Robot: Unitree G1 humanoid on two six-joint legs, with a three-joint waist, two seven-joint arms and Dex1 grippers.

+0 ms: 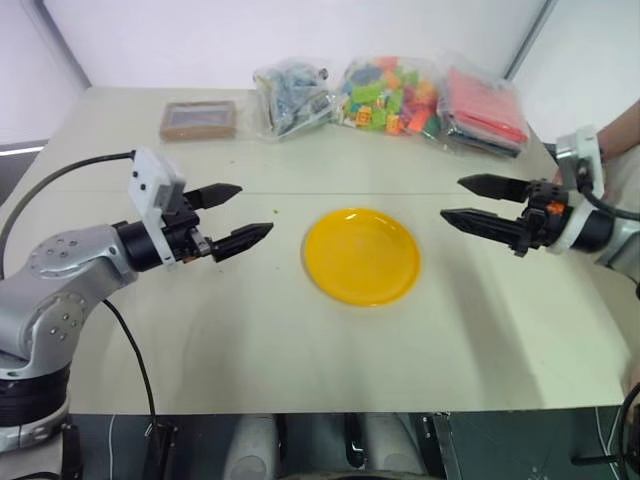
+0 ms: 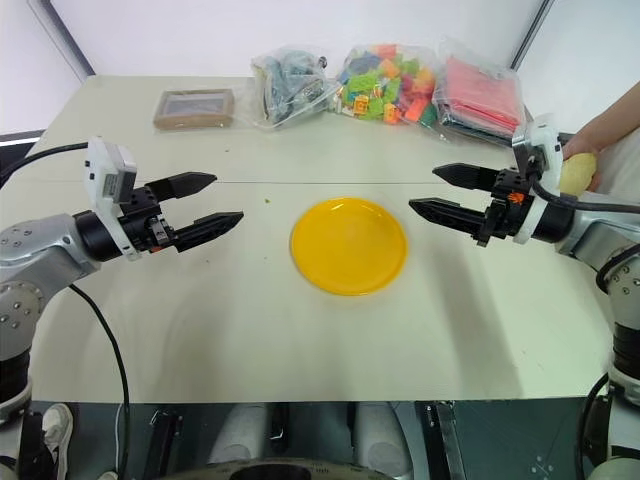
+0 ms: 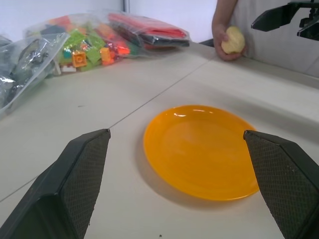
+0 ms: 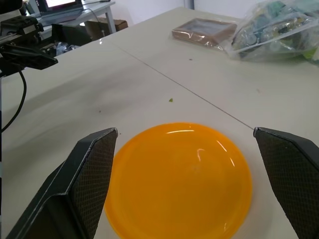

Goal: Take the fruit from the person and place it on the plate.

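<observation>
Both grippers wait open over the counter; the fruit is in the person's hand.

The plate (image 1: 361, 256) lies bare near the middle of the counter (image 1: 250, 340). The left gripper (image 1: 230, 215) and right gripper (image 1: 472, 204) hover on either side of it, pointing inward, jaws spread wide and holding nothing. The fruit (image 2: 577, 172) sits in the person's hand (image 3: 225, 42) at the counter's right edge, just behind the right gripper's wrist. Along the far edge lie three bags (image 1: 390, 95), the middle one of bricks, and a flat brown box (image 1: 198, 119) near the far left corner.
</observation>
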